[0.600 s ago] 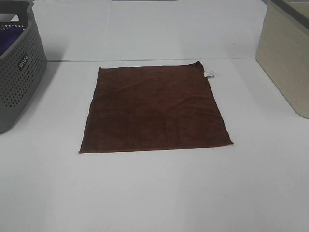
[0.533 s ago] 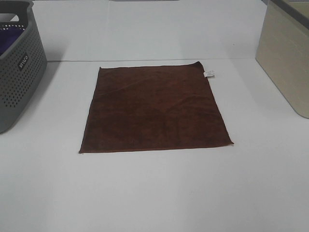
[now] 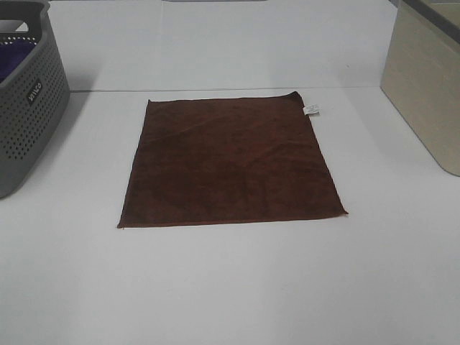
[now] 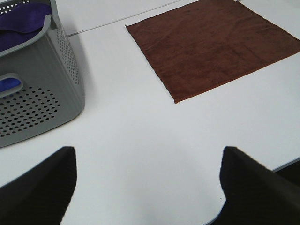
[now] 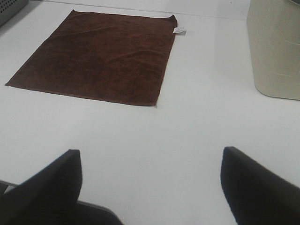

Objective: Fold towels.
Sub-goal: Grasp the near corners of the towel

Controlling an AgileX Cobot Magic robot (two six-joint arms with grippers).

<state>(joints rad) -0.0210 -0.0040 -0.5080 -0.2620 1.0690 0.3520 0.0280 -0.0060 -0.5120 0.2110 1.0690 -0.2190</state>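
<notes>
A brown towel (image 3: 230,162) lies flat and unfolded in the middle of the white table, with a small white tag (image 3: 312,109) at its far right corner. It also shows in the left wrist view (image 4: 213,44) and the right wrist view (image 5: 101,54). Neither gripper appears in the exterior high view. My left gripper (image 4: 147,187) is open and empty, held over bare table well short of the towel. My right gripper (image 5: 150,187) is open and empty, also short of the towel's near edge.
A grey perforated basket (image 3: 25,108) stands at the far left, holding purple cloth (image 4: 21,28). A beige bin (image 3: 428,86) stands at the far right, also in the right wrist view (image 5: 274,47). The table's near edge shows in the left wrist view (image 4: 281,165).
</notes>
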